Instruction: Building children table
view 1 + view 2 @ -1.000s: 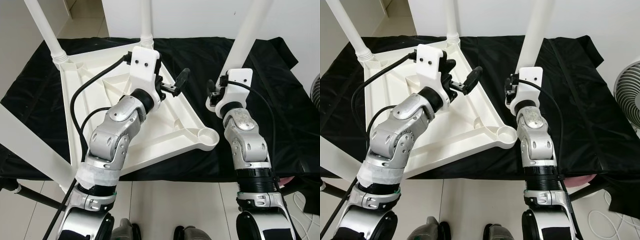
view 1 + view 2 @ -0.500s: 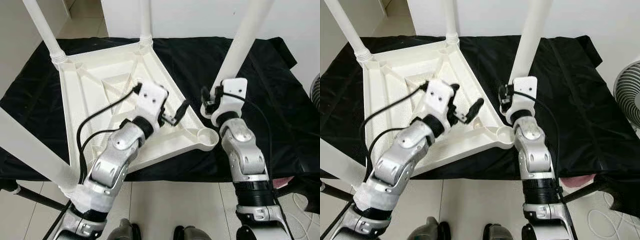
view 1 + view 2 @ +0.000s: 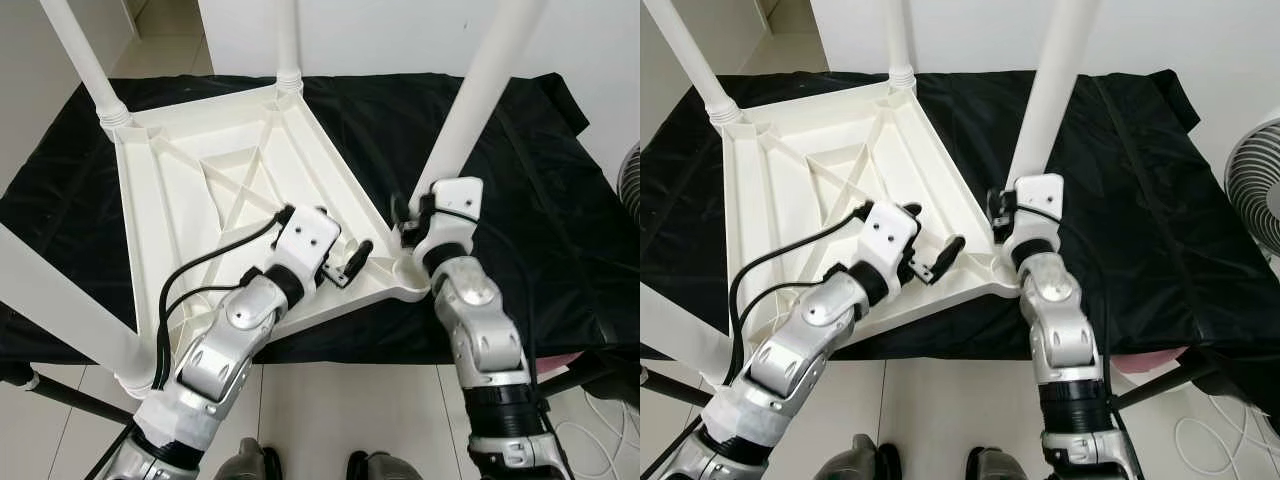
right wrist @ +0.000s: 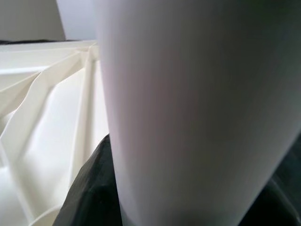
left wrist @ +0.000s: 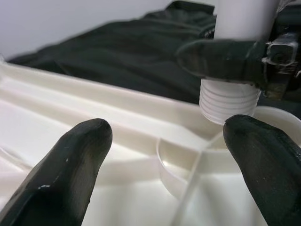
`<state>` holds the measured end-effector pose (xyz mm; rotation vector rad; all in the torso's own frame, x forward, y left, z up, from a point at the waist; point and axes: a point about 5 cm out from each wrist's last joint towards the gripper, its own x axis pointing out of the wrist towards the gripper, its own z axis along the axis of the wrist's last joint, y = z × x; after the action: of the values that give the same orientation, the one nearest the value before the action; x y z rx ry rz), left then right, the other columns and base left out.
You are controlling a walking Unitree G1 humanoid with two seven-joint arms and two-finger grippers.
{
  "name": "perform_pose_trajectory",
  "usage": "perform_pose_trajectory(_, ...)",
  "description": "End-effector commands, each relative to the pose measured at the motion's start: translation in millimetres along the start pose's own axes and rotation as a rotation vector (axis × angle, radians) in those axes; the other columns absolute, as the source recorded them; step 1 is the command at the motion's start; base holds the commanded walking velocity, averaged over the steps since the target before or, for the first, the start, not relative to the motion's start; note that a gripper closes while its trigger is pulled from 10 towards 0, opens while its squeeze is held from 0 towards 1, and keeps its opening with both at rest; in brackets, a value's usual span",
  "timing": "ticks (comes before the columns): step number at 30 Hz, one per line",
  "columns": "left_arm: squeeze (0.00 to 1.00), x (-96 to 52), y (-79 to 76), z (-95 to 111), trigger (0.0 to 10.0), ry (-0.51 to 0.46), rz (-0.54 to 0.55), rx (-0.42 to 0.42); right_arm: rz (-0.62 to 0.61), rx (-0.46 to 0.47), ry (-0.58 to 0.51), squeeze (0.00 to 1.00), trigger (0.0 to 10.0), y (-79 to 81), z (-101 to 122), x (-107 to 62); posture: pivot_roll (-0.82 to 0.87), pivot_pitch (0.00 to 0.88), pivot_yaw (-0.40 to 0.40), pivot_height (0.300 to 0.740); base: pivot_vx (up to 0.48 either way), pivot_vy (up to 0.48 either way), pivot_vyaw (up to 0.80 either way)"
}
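A white plastic table (image 3: 200, 190) lies upside down on a black cloth. Three white legs stand in its corners, at the far left (image 3: 80, 60), the far middle (image 3: 288, 40) and the near left (image 3: 60, 300). My right gripper (image 3: 408, 222) is shut on a fourth leg (image 3: 480, 100), held nearly upright over the near right corner. Its threaded end (image 5: 229, 101) hangs just above the round corner socket (image 5: 188, 165). My left gripper (image 3: 350, 265) is open, low over the table's rim just left of that socket, with nothing between its fingers (image 5: 70, 160).
The black cloth (image 3: 560, 200) covers the work surface and reaches well past the table on the right. A fan (image 3: 1255, 180) stands at the right edge. Something pink (image 3: 1150, 362) shows below the cloth's near right edge. Pale floor tiles lie in front.
Both arms have drawn back towards me. The right gripper has lowered the leg to the near right corner socket. The left gripper has come from the table's middle to beside that socket.
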<state>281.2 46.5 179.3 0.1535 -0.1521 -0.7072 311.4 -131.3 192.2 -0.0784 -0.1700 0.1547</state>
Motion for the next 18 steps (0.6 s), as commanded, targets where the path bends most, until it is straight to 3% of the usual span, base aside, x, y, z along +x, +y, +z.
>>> perform_pose_trajectory(1,0.0,-3.4,-14.2,-6,10.0,0.032,-0.217,-0.02,0.019,0.003,-0.011,0.0,10.0,4.4,2,-2.8,-0.1,0.128,0.045,0.74,0.0,0.0,0.0)
perform_pose_trajectory(18,0.0,-12.7,-21.3,-20,10.0,0.11,-0.299,-0.045,0.043,-0.012,0.027,0.0,10.0,6.3,-7,-19.4,-0.1,0.133,0.052,0.74,0.0,0.0,0.0)
